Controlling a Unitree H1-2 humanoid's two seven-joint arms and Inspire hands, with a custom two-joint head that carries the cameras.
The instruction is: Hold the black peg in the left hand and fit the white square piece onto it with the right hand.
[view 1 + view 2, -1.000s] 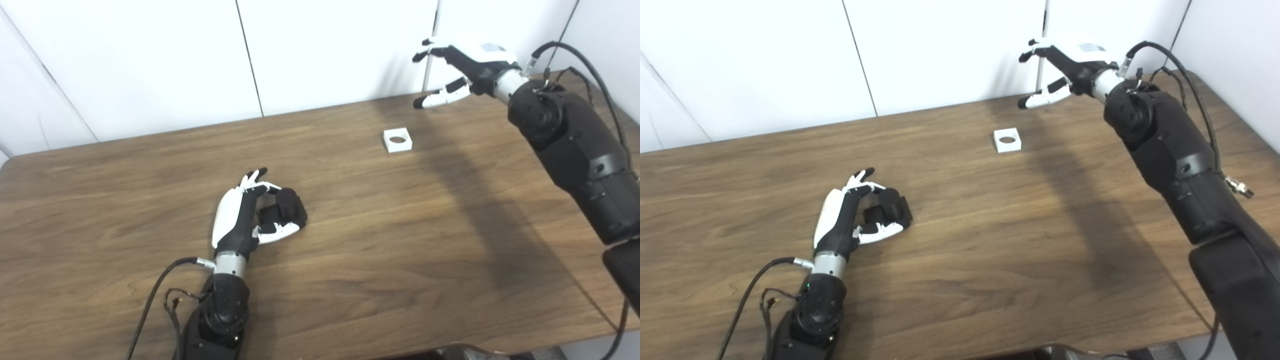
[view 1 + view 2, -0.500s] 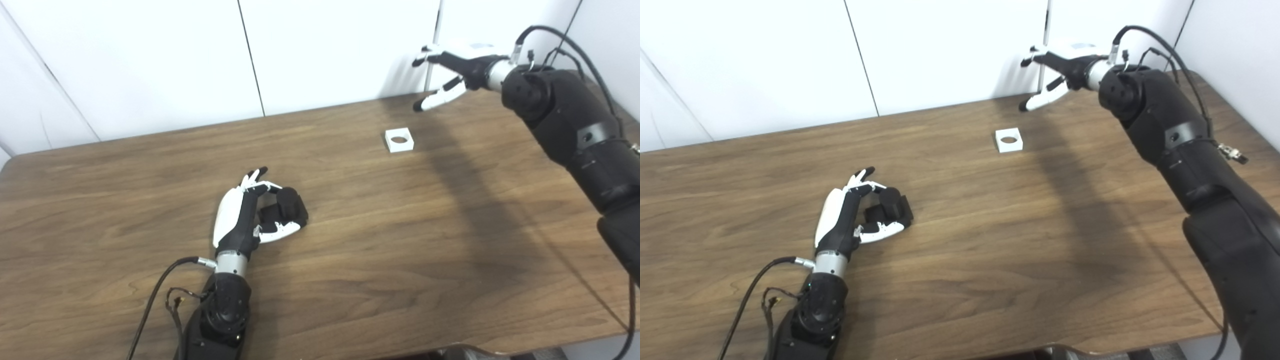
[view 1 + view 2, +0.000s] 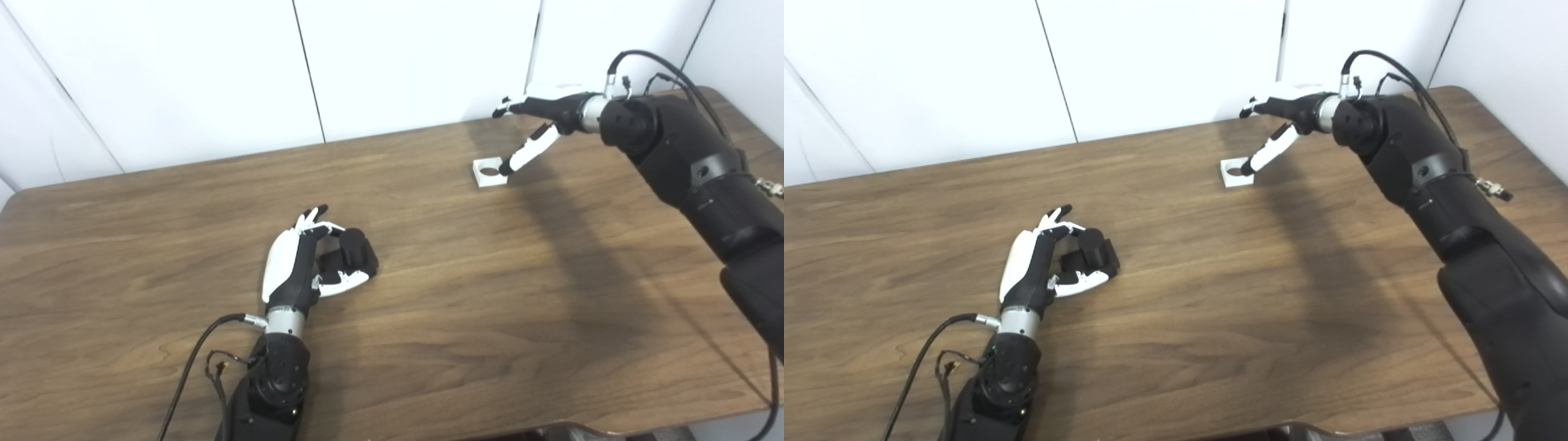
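Left hand [image 3: 300, 263] grasps the peg [image 3: 355, 252] on the desk [image 3: 465, 318]; released right hand [image 3: 539, 116] hovers just right of the square [image 3: 488, 173].

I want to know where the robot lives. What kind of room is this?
Probably a robot test room or lab. There is just a bare wooden table against plain white wall panels, with only a black peg and a white square piece to practise on.
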